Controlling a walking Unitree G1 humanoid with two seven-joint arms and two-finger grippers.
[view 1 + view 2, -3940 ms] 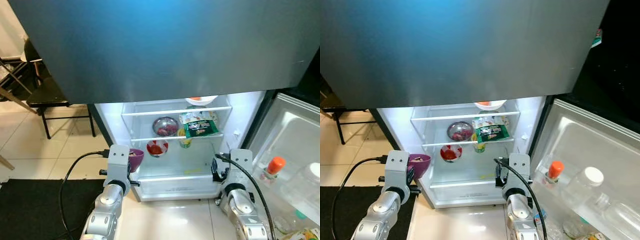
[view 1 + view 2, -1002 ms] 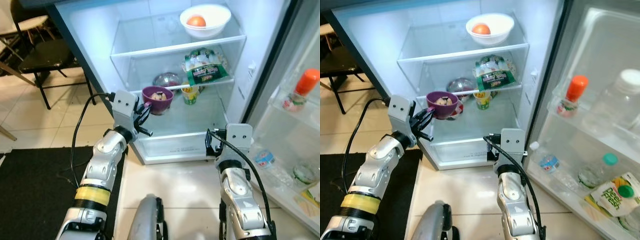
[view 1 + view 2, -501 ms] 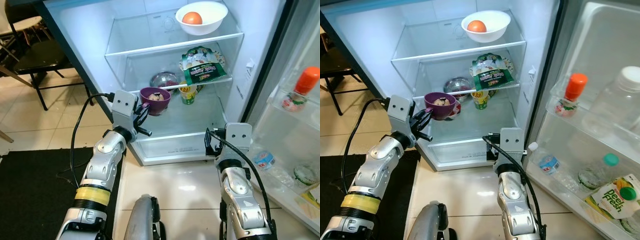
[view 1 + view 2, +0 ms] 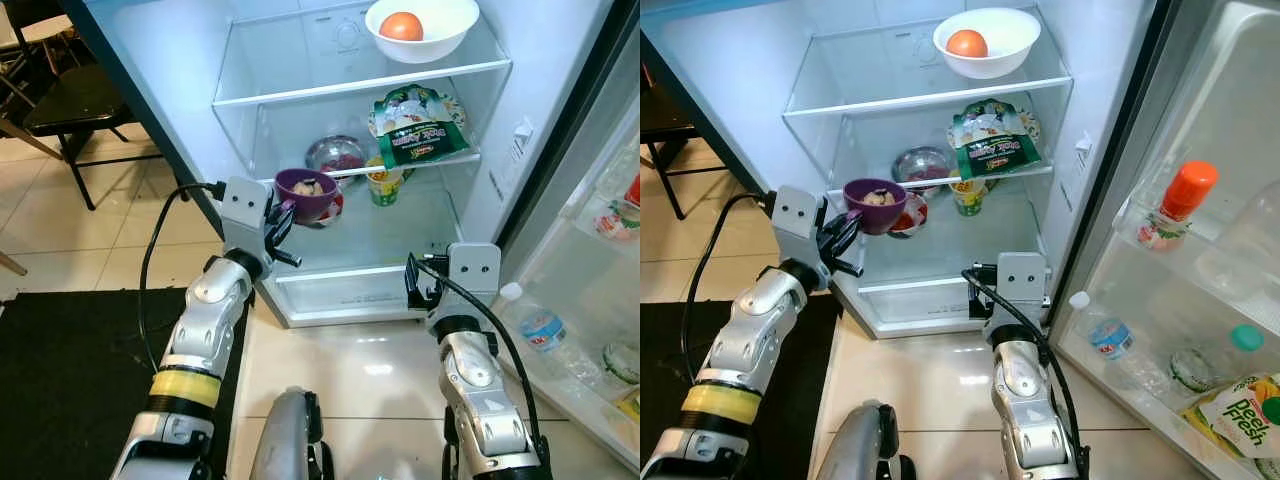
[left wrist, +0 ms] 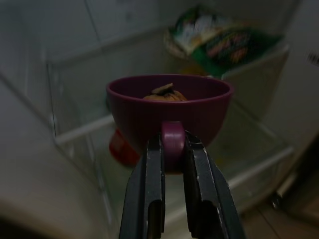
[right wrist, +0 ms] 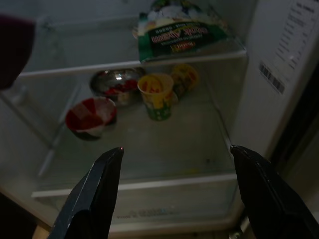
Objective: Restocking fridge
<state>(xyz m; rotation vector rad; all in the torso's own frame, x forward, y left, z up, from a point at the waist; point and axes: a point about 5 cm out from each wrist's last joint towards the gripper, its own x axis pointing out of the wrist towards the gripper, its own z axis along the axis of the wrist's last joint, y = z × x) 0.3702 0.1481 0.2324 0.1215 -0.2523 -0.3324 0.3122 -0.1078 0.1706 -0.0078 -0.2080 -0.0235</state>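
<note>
Left eye: left pincer [image 4: 278, 222] pinching the handle of a small purple plastic bowl of food [image 4: 306, 193], holding it at the open white fridge [image 4: 300, 120], 9 o'clock of the yellow paper cup [image 4: 385, 184]. Left wrist: gripping that handle. Right wrist: right pincer [image 6: 177, 191] gaping wide, facing the lower glass shelf [image 6: 164, 149].

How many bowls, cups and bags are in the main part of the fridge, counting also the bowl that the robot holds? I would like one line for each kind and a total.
Bowls: 4 (white bowl, steel bowl, red bowl, purple bowl held by the left gripper)
Cups: 2 (yellow cup, second yellow cup behind it)
Bags: 1 (green bag)
Total: 7
</note>
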